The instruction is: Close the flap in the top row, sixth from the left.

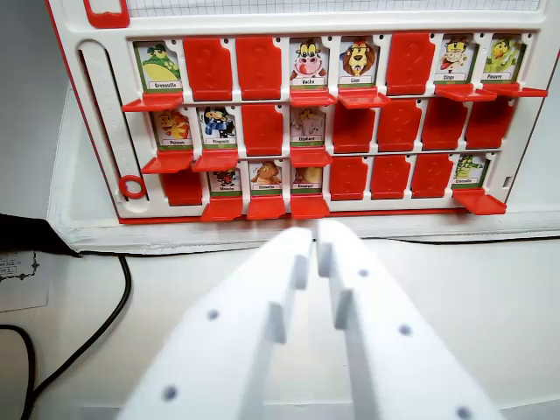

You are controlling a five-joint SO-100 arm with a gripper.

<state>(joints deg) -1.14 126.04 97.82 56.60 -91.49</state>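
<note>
A white game board (542, 105) with three rows of red flaps stands ahead in the wrist view. In the top row, the sixth place from the left shows an upright red flap (409, 61) covering its picture. Beside it, the lion picture (358, 59) and the monkey picture (454, 58) are uncovered, their flaps lying flat in front. The frog (158, 66), cow (308, 61) and chick (503, 58) pictures also show. My gripper (316, 241) is low in the foreground, short of the board's bottom edge. Its white fingers (262, 306) are nearly together with nothing between them.
A black cable (114, 306) curves over the white table on the wrist view's left, near a printed paper label (22, 271). The board's left side carries a slider track with a red ring (133, 186). Several flaps in the middle and bottom rows lie flat.
</note>
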